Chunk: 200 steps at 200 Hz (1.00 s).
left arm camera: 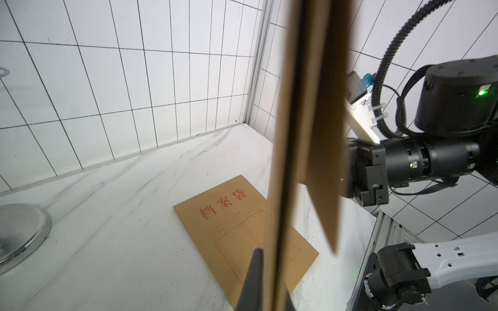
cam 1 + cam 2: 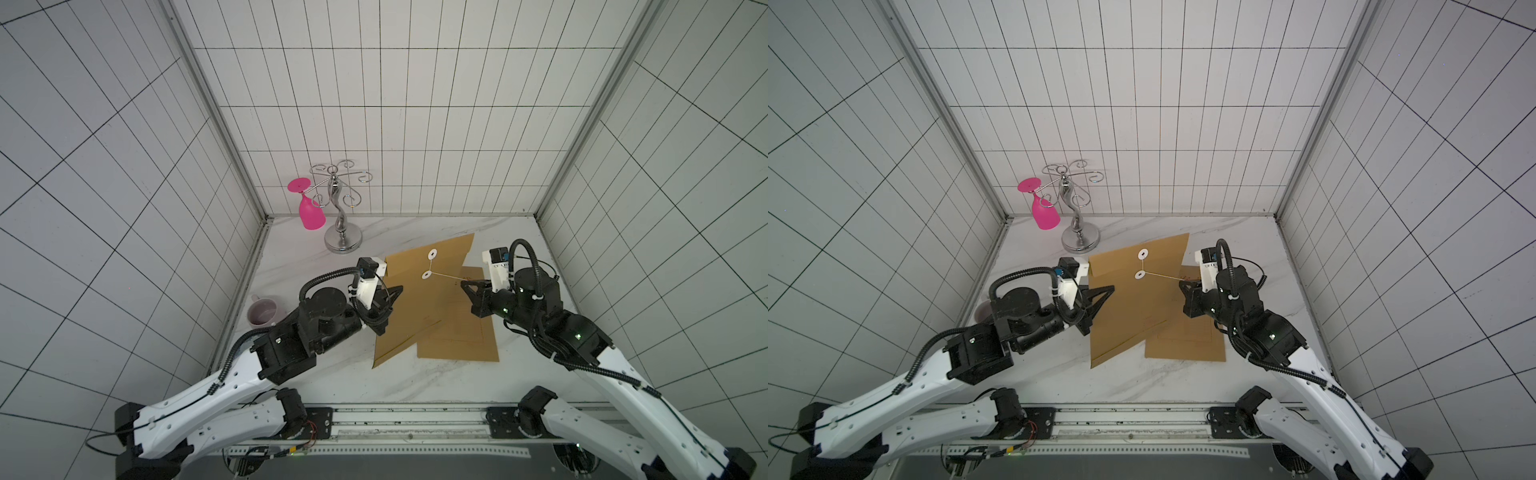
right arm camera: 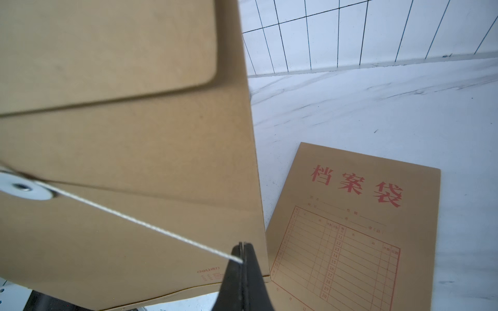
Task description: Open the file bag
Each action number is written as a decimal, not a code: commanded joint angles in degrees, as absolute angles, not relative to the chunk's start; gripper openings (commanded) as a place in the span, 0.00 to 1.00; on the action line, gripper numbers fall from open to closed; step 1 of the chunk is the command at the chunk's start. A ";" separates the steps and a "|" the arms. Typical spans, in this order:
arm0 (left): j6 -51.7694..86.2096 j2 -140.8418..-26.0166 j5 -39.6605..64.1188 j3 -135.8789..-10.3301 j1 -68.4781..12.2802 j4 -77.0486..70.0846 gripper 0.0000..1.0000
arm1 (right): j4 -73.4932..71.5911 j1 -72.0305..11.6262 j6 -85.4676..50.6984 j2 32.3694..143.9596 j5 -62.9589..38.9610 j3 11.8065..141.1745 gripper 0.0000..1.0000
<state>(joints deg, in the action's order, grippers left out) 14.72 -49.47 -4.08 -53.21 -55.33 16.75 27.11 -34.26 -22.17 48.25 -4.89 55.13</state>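
The right gripper point(image 3: 243, 253) has its jaws pinched together on the string point(image 3: 134, 220), which runs taut and leftward from them to the near disc point(image 3: 24, 188) on the bag point(image 2: 411, 307). In a top view a short strand also links that disc to the far disc point(image 2: 432, 253) on the flap point(image 3: 107, 53), which lies folded down over the bag's body. The left gripper point(image 2: 399, 289) is clamped on the bag's left edge, a finger point(image 1: 256, 269) showing against the paper in the left wrist view. Held between the two arms, the bag hangs tilted over the middle of the table point(image 2: 415, 382), closure side up; whether its near corner touches the marble I cannot tell. A second bag point(image 3: 363, 229) lies flat on the table just to the right, printed face up with red characters and a form, partly covered by the raised one in both top views. At the far left stands a chrome rack point(image 2: 341, 208) with a pink glass point(image 2: 309, 210) hanging upside down from one hook. A mug point(image 2: 264, 313) sits at the left edge, beside the left arm.
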 commanded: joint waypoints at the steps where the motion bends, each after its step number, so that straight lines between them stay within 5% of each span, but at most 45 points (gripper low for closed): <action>1: 19.17 -48.48 4.89 -51.34 -48.72 12.77 0.00 | 30.19 -33.48 -18.89 49.82 -5.95 61.85 0.00; 22: 22.02 -47.91 15.00 -48.74 -41.57 9.47 0.00 | 30.95 -33.47 -17.61 52.22 -7.68 66.11 0.00; 57: 21.18 -47.87 21.01 -46.88 -40.69 6.49 0.00 | 31.10 -35.41 -16.45 57.58 -11.47 73.13 0.00; 112: 21.71 -49.69 20.75 -45.09 -40.69 4.04 0.00 | 29.94 -48.31 -14.15 65.22 -6.84 83.33 0.00; 200: 21.84 -50.75 20.20 -42.38 -40.69 0.95 0.00 | 21.72 -57.25 -15.88 70.83 -7.50 85.03 0.00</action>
<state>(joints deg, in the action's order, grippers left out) 21.47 -50.65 19.81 -43.07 -40.91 4.69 25.41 -55.64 -15.84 69.80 -7.03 82.15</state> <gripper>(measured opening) 0.048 0.049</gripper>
